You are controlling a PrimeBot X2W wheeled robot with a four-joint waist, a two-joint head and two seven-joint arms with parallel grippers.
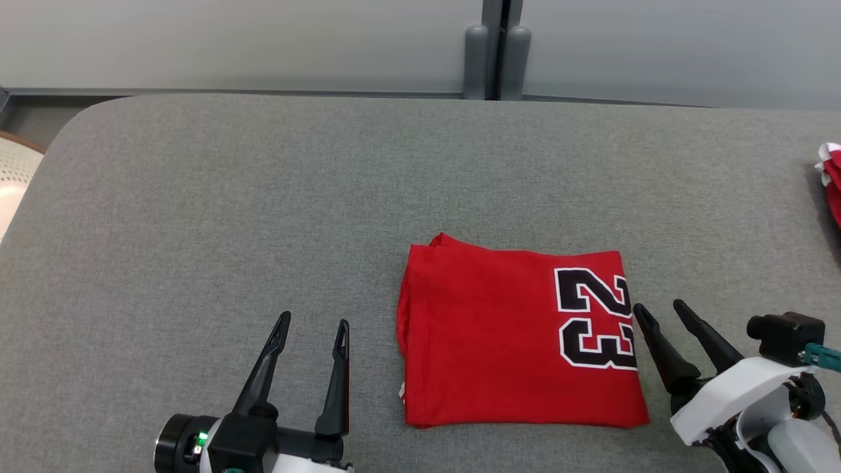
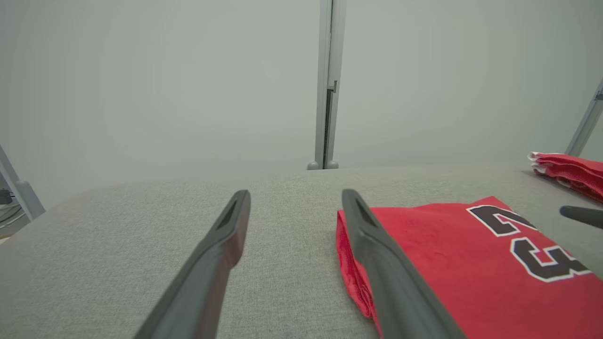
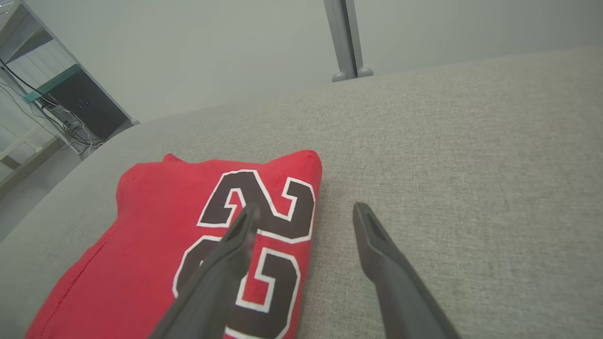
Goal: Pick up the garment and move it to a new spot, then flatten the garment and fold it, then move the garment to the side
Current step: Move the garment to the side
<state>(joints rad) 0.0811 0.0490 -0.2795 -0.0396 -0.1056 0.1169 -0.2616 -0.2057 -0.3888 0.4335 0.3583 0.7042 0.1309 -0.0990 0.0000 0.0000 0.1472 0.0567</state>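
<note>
The garment (image 1: 512, 335) is a red jersey with a black "23", folded into a neat rectangle on the grey table (image 1: 263, 197). My left gripper (image 1: 313, 320) stands open just left of the fold's left edge, with nothing between its fingers. In the left wrist view the left gripper (image 2: 296, 197) has the garment (image 2: 447, 254) beside its right finger. My right gripper (image 1: 659, 307) is open at the garment's right edge, by the number. The right wrist view shows the right gripper (image 3: 306, 211) open, its left finger over the garment (image 3: 155, 235) and its right finger over bare cloth.
Another red and white bundle (image 1: 830, 180) lies at the table's far right edge, also visible as a red pile (image 2: 567, 170) in the left wrist view. A grey post (image 1: 497, 49) stands behind the table. A pale round basket (image 1: 14, 177) sits off the left corner.
</note>
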